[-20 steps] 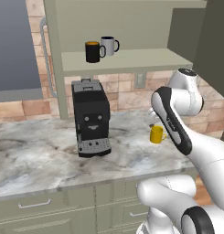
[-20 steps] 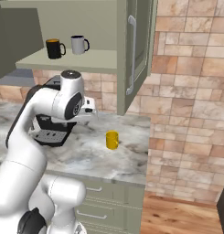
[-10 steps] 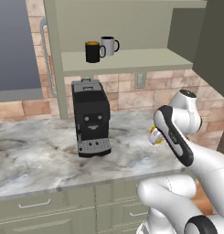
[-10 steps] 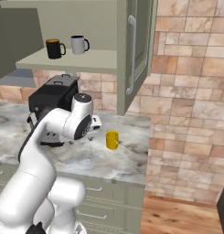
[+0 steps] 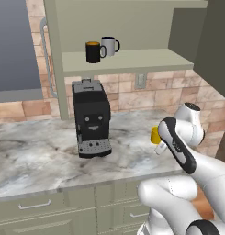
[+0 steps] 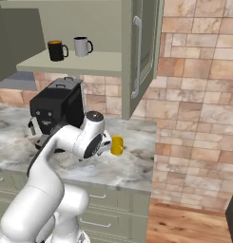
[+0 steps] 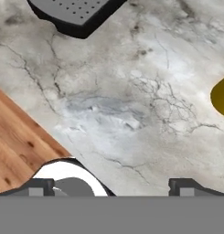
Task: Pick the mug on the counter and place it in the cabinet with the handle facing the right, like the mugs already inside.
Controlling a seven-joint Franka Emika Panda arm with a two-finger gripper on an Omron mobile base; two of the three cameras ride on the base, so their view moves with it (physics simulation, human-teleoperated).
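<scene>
Hand view showed the open, empty gripper (image 7: 111, 185) above the marbled grey-and-white counter (image 7: 122, 105), approach under way, the small yellow mug (image 7: 221, 97) beside it; next, probably centre over that mug.

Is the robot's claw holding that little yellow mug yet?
No, nothing is held. The gripper hovers open above bare counter; the yellow mug sits off to its side.

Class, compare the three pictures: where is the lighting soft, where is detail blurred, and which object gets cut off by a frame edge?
Left base view: even light, faint shadow under the coffee machine. Right base view: the mug looks soft-edged. Hand view: the mug is cropped at the right edge, and the counter veining is slightly smeared.
</scene>
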